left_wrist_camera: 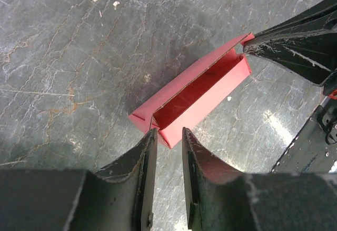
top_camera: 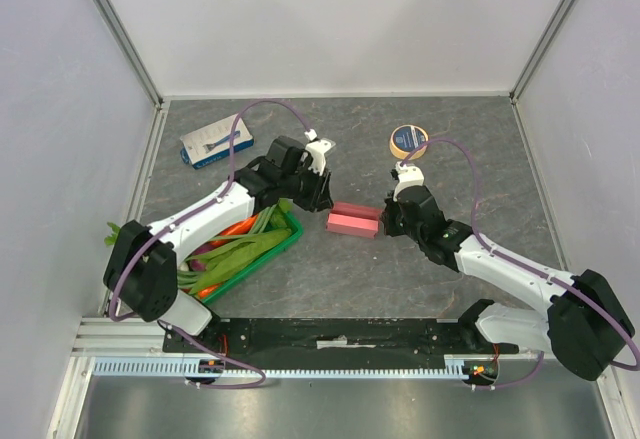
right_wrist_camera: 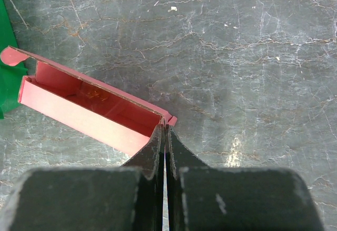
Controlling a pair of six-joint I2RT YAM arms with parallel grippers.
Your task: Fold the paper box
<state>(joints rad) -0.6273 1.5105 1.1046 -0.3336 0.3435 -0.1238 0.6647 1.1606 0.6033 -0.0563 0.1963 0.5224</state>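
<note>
- Top external view: the paper box lies near the middle of the grey table, between the two arms and just beside the green crate of vegetables.
- Left wrist view shows it already raised into a long, shallow trough. Both long walls are upright, the inside is bare, and the lid panel stands open along one long edge.
- The left gripper hangs at the box's near end with its jaws parted, the end corner just off the fingertips and nothing gripped.
- The right gripper is clamped tight, its tips pressed against the opposite end at the corner where a small flap juts out. Whether thin card is pinched between them cannot be told.
- A rounded tab sticks out loose at the end nearer the crate.
- By the look of it, the job is roughly halfway. The body is formed, but the lid has yet to be brought down and the end flaps and tab tucked in.
- A blue-and-white package and a small round object sit well apart at the back, touched by neither arm.
</note>
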